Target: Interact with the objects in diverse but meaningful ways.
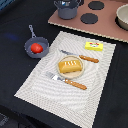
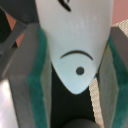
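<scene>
In the wrist view a white fish-shaped piece (image 2: 75, 45) with a black eye and mouth fills the middle, held between green-padded fingers (image 2: 36, 75). My gripper (image 2: 75, 67) is shut on it. The arm does not show in the exterior view. There, an orange-yellow bread loaf (image 1: 70, 65) lies on a small pale plate (image 1: 60, 74) at the middle of a striped placemat (image 1: 50, 95). A red tomato (image 1: 36, 48) sits in a grey pan (image 1: 42, 44) off the mat toward the exterior view's left. A flat yellow butter-like block (image 1: 94, 46) rests at the mat's far right corner.
A wooden-handled knife (image 1: 80, 56) lies behind the plate and a wooden-handled fork (image 1: 67, 80) in front of it. At the back stands a toy stove board (image 1: 107, 27) with black burners, a grey pot (image 1: 66, 8) and a bowl (image 1: 123, 17).
</scene>
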Robot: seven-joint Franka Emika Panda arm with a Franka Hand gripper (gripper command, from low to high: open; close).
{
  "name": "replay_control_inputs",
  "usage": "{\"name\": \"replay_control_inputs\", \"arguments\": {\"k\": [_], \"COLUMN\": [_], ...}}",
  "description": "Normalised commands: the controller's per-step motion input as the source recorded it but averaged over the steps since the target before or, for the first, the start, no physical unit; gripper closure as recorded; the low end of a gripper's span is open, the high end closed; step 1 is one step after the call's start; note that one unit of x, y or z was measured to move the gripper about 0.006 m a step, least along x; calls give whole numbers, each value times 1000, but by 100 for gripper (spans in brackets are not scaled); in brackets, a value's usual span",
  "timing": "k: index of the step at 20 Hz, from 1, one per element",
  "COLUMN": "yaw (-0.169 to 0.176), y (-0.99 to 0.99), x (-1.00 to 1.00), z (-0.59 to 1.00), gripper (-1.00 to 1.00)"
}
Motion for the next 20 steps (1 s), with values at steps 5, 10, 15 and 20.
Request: {"name": "replay_control_inputs", "arguments": {"k": [5, 10, 15, 20], "yaw": [9, 23, 9, 3], "y": [3, 9, 0, 0], "x": [-243, -254, -275, -186], "z": [-109, -23, -9, -80], "gripper": [100, 100, 100, 100]}}
